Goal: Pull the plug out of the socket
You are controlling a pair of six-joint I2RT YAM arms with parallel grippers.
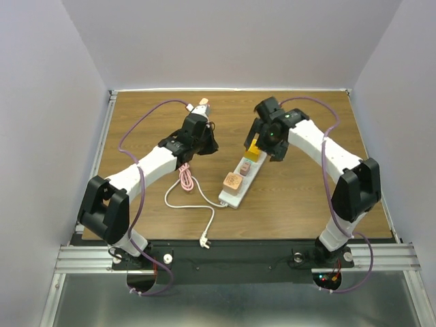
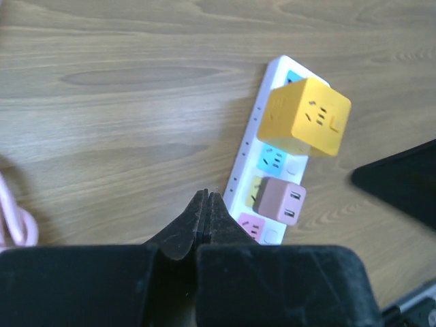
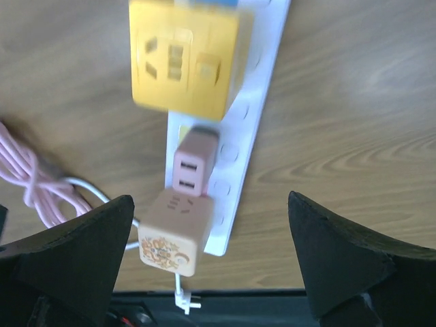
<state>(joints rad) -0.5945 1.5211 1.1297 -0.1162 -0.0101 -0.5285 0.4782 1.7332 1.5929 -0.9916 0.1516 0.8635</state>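
The white power strip (image 1: 224, 199) lies diagonally at mid-table. A yellow cube plug (image 1: 253, 150), a small pink plug (image 1: 244, 167) and a tan cube plug (image 1: 232, 182) sit in it. My right gripper (image 1: 264, 144) is open and hovers over the yellow cube end. In the right wrist view the strip (image 3: 238, 146), yellow cube (image 3: 184, 58), pink plug (image 3: 194, 163) and tan cube (image 3: 172, 231) lie between and beyond my spread gripper (image 3: 210, 201). My left gripper (image 2: 206, 195) is shut and empty, just left of the strip (image 2: 246, 153), near the pink plug (image 2: 279, 199) and yellow cube (image 2: 306, 116).
The strip's thin white cord (image 1: 197, 206) loops to a loose plug end (image 1: 204, 240) near the front edge. A coiled pink cable (image 1: 185, 178) lies under my left arm. A small peach object (image 1: 201, 107) sits at the back. Grey walls surround the table.
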